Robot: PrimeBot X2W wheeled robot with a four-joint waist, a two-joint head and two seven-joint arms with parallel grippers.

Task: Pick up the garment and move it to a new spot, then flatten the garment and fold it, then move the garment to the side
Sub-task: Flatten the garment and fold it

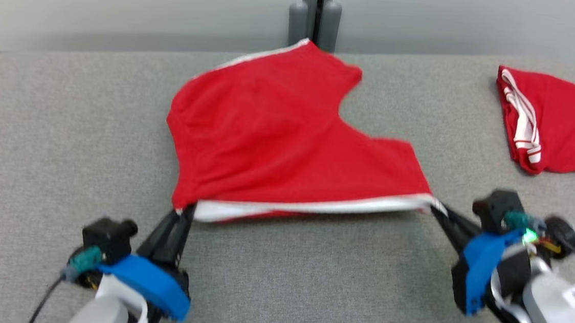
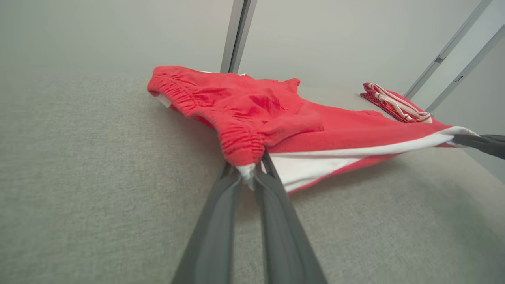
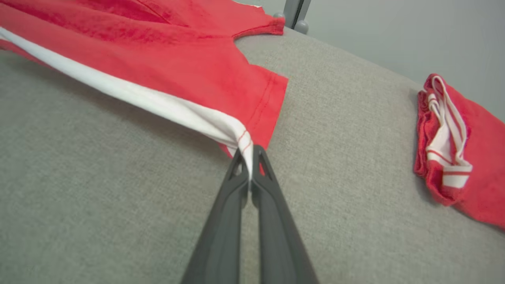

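Your red shorts [image 1: 279, 130] sprawl mid-table [image 1: 308, 286], near edge raised: light, soft, floppy. Left gripper [image 1: 188, 211] pinches the elastic waistband corner, and right gripper [image 1: 434, 207] is clamped tight on the white-striped hem. Hold those thick seams.

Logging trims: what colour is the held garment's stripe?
White stripe on red fabric shorts; right wrist view.

Your left gripper [image 1: 188, 210] and right gripper [image 1: 435, 208] sit low and wide apart, both angled forward, each pinched onto the garment [image 1: 279, 130] edge.
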